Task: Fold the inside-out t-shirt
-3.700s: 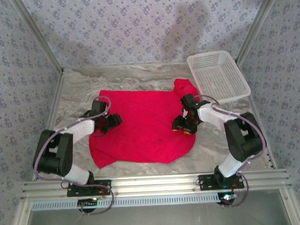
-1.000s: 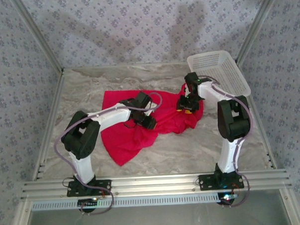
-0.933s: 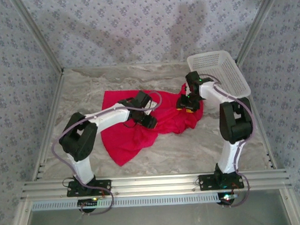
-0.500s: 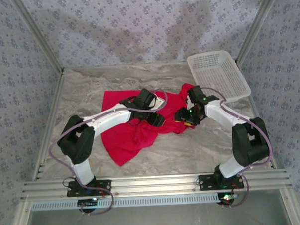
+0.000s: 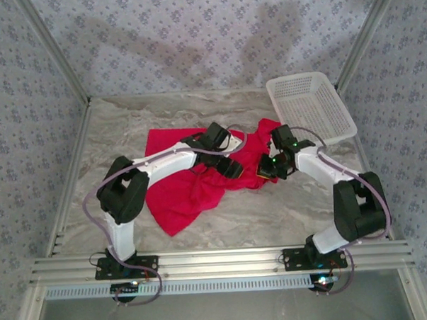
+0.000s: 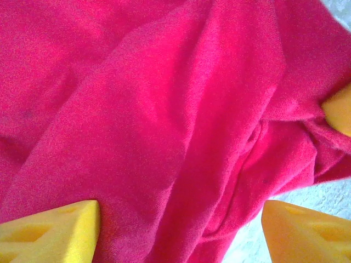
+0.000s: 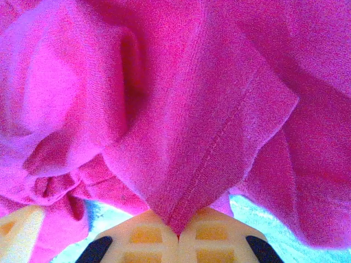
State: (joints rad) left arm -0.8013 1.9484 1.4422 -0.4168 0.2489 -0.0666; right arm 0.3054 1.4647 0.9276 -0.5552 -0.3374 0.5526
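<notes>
Since half a second back: left hand (image 5: 231,168) shifted slightly right over the cloth, fingers spread wider; right hand (image 5: 269,173) stayed nearly in place and clamped. Inside-out t-shirt (image 5: 183,190) bunched mid-counter, crumpled, left part draped toward the near edge, right sleeve area gathered up between the two hands. Left hand wide open, yellow pads (image 6: 52,233) well apart over rumpled red fabric, gripping nothing. Right hand closed, pads (image 7: 175,241) pressed together on a stitched hem fold of the shirt. White mesh basket (image 5: 312,106) at far right corner of marbled counter (image 5: 272,214), apart from the garment.
</notes>
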